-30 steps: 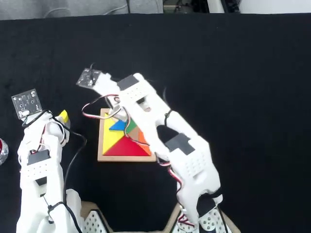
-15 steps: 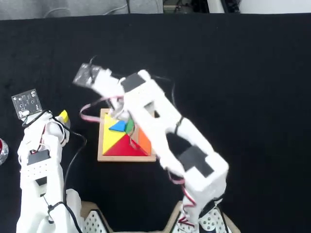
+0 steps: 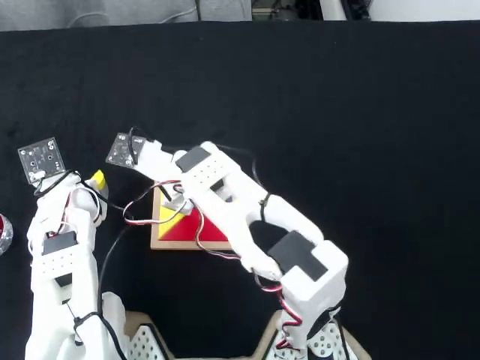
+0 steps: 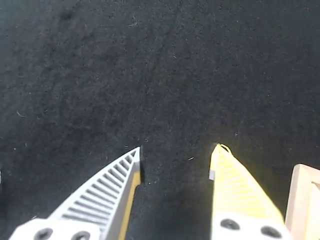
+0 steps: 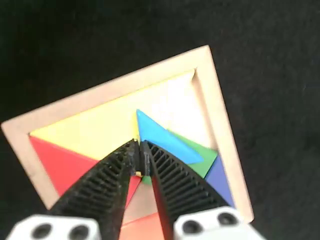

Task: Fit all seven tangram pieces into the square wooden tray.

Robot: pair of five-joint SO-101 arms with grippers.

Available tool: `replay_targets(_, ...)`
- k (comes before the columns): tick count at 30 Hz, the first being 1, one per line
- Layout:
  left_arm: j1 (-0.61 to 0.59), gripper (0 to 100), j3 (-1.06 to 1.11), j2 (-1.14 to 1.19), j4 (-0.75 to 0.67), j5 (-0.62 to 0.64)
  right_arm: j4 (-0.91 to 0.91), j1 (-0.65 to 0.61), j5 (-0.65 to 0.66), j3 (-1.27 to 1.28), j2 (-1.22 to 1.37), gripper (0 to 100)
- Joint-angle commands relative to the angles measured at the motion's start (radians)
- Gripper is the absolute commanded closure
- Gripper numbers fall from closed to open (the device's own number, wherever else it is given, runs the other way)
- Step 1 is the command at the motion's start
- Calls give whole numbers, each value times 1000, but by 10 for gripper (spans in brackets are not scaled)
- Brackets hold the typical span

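Nearest the arm bases, the tray (image 5: 106, 91) sits on the black cloth (image 4: 150, 75), mostly filled. Yellow triangle (image 5: 95, 130), red triangle (image 5: 65, 167), blue triangle (image 5: 157, 137), green piece (image 5: 197, 157), dark blue piece (image 5: 220, 180) and orange piece (image 5: 145, 225) all lie inside. Right gripper (image 5: 139, 152) hangs over the tray's middle, pinched together, gripping nothing. Pale patch in one corner may be bare floor or a seventh piece, cannot tell. Task looks nearly done, maybe one gap or some nudging left. Further out, left gripper (image 4: 178, 150) is partly open over cloth just beside the tray, holding nothing.
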Motion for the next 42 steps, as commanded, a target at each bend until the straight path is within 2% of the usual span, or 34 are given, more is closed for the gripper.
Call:
replay_targets(1, -2, 770, -22, -12, -21, 9, -6, -11, -15, -74, 44, 988)
replay_targets(12, -1, 770, -22, -12, -21, 9, -8, 64, -20, -137, 74, 988)
replay_targets(24, -1, 770, -22, -11, -21, 9, -63, 52, -130, -136, 82, 988)
replay_targets(29, -1, 770, -22, -11, -21, 9, -54, 43, -137, -136, 28, 988)
replay_targets(32, -1, 770, -22, -11, -21, 9, -51, 81, -137, -125, -47, 988)
replay_targets(37, -1, 770, -22, -11, -21, 9, -173, 157, -163, -51, -117, 988)
replay_targets(40, -1, 770, -22, -11, -21, 9, -272, 166, -172, -7, -90, 988)
replay_targets(42, -1, 770, -22, -11, -21, 9, -276, 164, -160, -13, -59, 988)
